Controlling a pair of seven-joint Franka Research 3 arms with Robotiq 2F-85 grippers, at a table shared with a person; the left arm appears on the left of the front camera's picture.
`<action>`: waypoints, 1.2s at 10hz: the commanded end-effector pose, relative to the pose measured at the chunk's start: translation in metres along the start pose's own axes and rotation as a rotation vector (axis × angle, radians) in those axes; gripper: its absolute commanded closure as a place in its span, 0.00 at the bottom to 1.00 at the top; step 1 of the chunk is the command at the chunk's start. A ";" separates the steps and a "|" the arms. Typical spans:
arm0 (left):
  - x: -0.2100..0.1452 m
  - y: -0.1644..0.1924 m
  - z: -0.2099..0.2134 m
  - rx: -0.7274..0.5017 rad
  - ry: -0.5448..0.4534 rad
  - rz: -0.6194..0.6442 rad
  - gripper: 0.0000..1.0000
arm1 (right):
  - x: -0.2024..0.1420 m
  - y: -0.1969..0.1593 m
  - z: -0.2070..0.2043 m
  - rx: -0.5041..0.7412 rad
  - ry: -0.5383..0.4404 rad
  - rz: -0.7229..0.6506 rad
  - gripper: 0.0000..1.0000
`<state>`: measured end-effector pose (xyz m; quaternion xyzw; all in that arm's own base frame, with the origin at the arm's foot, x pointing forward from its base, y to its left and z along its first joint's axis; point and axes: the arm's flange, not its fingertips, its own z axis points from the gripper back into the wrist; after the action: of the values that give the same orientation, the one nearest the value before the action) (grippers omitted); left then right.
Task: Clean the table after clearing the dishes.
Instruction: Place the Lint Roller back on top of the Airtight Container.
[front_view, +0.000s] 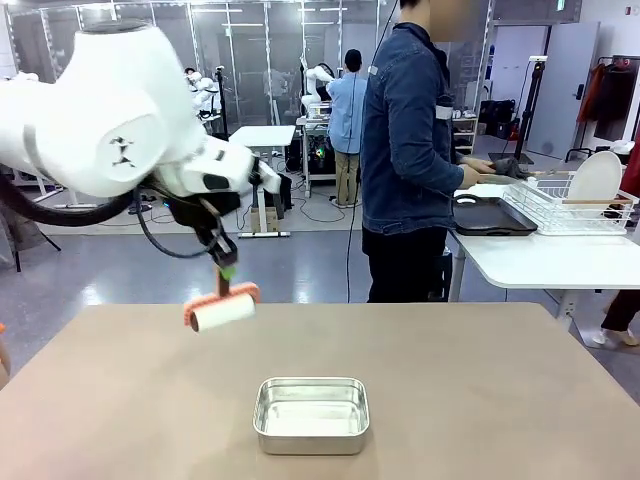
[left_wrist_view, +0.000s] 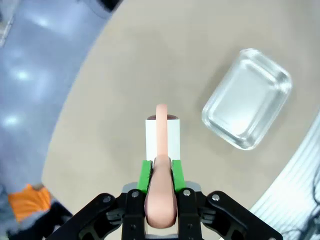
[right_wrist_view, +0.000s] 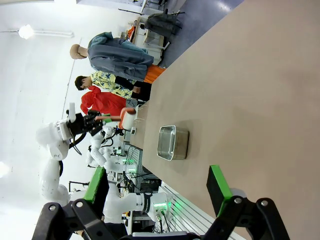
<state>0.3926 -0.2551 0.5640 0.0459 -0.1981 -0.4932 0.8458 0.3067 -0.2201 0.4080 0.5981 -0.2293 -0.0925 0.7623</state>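
The table (front_view: 480, 380) carries just the steel pan (front_view: 311, 414), so I judge putting the roller in it remains: my left gripper (front_view: 226, 268) clamps the lint roller (front_view: 222, 310) above-left of it, my right gripper (right_wrist_view: 157, 192) gapes empty.

Tan table (front_view: 480, 390) w/ rounded corners; white plate (front_view: 596, 178) upright in far rack.

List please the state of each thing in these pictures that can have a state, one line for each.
left hand: shut on the pink handle of the lint roller
lint roller: held above the table, its white roll not touching the top
right hand: open, holding nothing
steel pan: upright on the table, empty
table: bare apart from the pan
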 end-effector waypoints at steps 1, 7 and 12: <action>0.015 -0.031 -0.009 -0.049 -0.010 -0.252 0.80 | 0.000 0.003 0.000 0.006 -0.004 0.007 0.00; 0.067 -0.100 -0.045 -0.169 -0.072 -0.446 0.80 | 0.000 0.003 0.000 0.006 -0.004 0.007 0.00; 0.067 -0.098 -0.058 -0.344 -0.073 -0.508 0.80 | 0.000 0.003 0.000 0.006 -0.004 0.007 0.00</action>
<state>0.3464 -0.3758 0.5024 -0.0326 -0.1424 -0.7025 0.6965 0.3066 -0.2202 0.4080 0.5981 -0.2294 -0.0925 0.7623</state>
